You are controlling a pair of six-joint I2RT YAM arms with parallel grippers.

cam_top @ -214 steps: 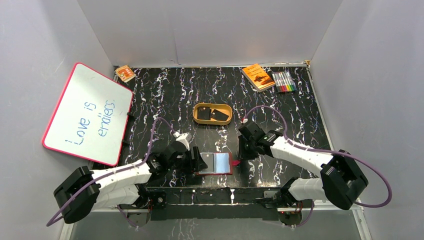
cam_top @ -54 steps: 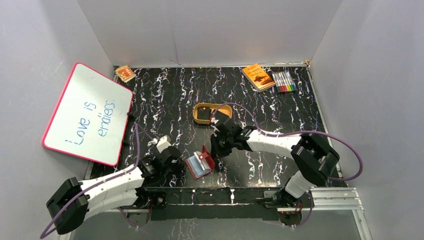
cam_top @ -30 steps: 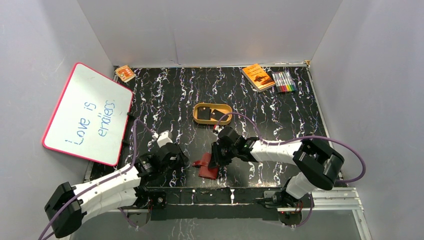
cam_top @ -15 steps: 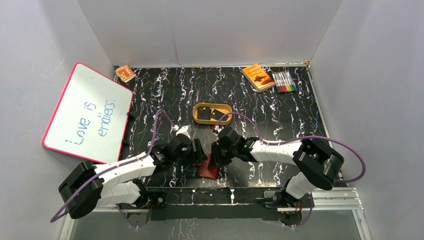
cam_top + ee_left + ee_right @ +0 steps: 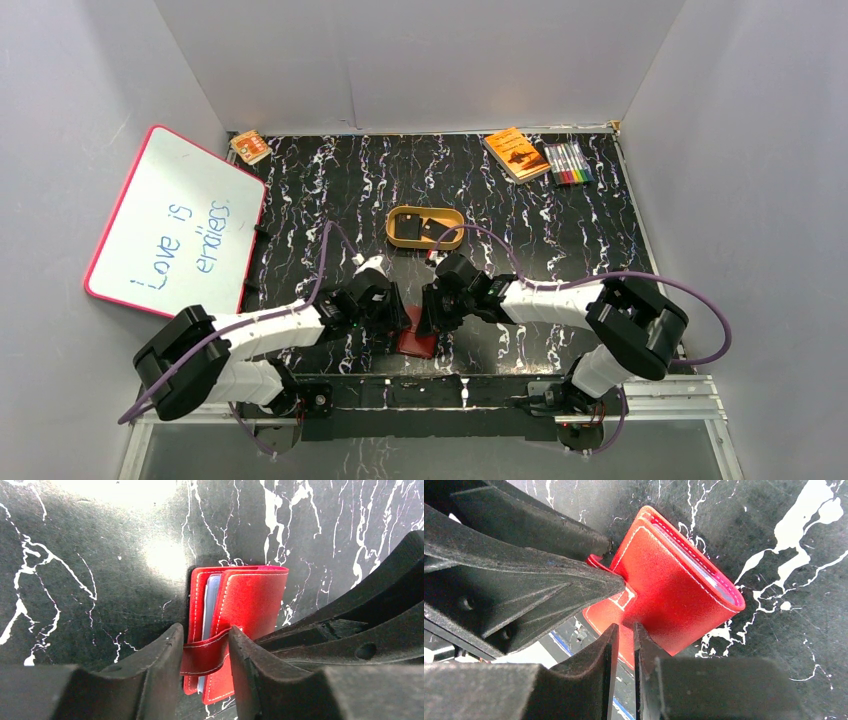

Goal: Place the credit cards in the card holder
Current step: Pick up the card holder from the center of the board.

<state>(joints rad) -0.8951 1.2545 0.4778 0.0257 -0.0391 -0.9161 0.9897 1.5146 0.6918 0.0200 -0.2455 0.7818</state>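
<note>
Card holder: folded red stitched leather, grey-blue pockets; left tool pinching strap tab, right tool touching cover face.

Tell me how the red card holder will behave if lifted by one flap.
Probably floppy: the card holder is soft, stitched and folded, so its free flap may swing open. Its strap tab looks limp. Being thin, it likely lifts lightly and slides on the smooth table.
</note>
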